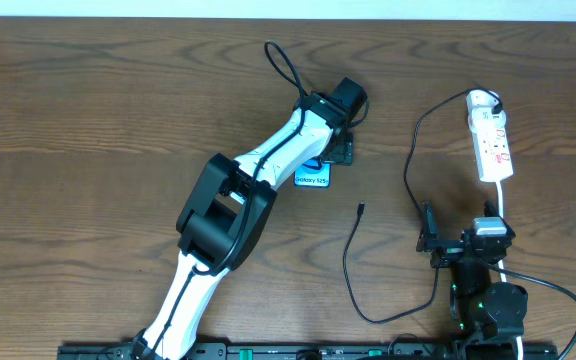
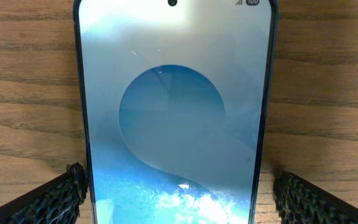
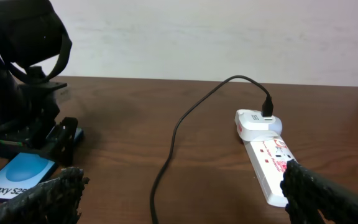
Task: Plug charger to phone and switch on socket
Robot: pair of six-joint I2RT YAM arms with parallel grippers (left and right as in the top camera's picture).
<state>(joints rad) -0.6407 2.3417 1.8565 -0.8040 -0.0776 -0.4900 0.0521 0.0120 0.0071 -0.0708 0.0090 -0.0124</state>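
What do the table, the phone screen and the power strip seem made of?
Table: brown wood or wood-look laminate, grain lines, dull finish. Phone screen: probably glass, smooth and glossy, faint reflections. Power strip: likely moulded plastic, white, smooth, slight sheen.

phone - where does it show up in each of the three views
overhead: phone near the table's centre, mostly hidden under the left arm, only a blue strip with dark text showing.
left wrist: phone fills the middle of the frame, screen up.
right wrist: phone in the bottom left corner.
shared landmark: the left gripper, its fingers either side of the phone.
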